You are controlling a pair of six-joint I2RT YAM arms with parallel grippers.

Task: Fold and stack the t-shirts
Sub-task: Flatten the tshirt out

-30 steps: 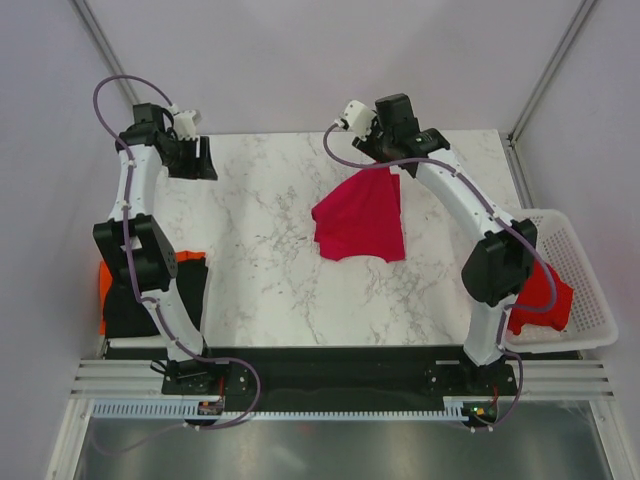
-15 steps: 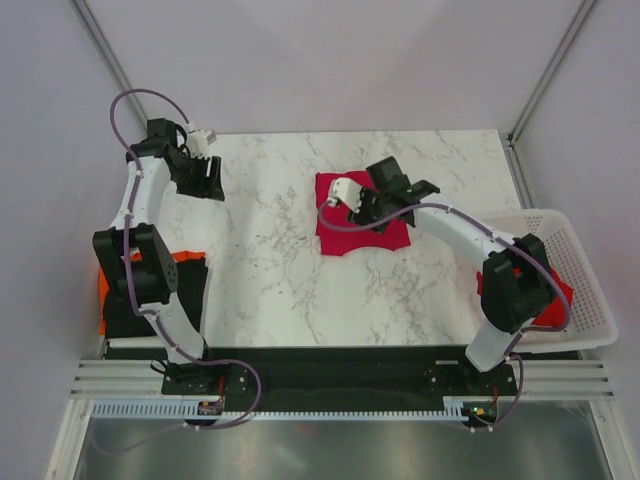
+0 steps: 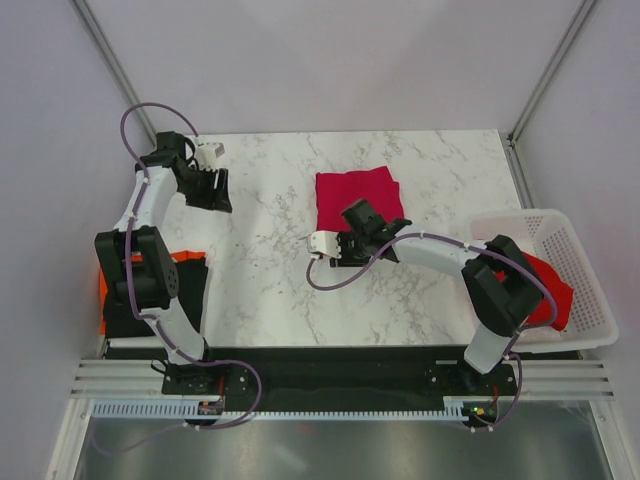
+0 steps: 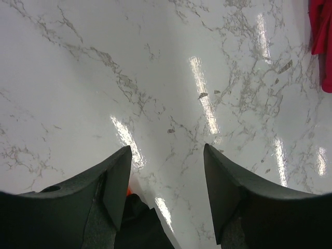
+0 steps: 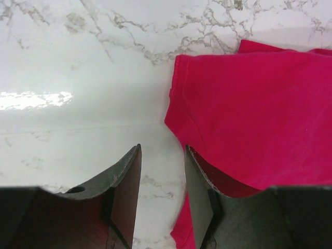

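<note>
Top external view, from the near edge outward: a low stack of orange and black t-shirts (image 3: 150, 290) sits at the lower left beside the left arm's base. That spot is probably the collecting point for finished pieces. At the lower right, a red t-shirt (image 3: 545, 292) lies crumpled in the white lattice basket (image 3: 585, 250), apparently waiting its turn.

Further in, the right gripper (image 3: 358, 215) hovers low at the near left corner of the crimson-pink t-shirt (image 3: 355, 195). In the right wrist view its fingers (image 5: 199, 179) stand apart. Bare marble shows in the gap and no cloth is pinched, so it grasps nothing. One finger overhangs the hem, a fair position for taking an edge or smoothing it.

The crimson-pink t-shirt lies in the upper middle of the marble tabletop (image 3: 260, 260), roughly folded, with uneven edges. A second layer peeks out along its right side, and the cloth is matte and barely creased.

Farthest back, at the upper left, the left gripper (image 3: 212, 190) hangs over bare marble well apart from the shirt. Its jaws are spread wide and empty, likely parked out of the way.
</note>
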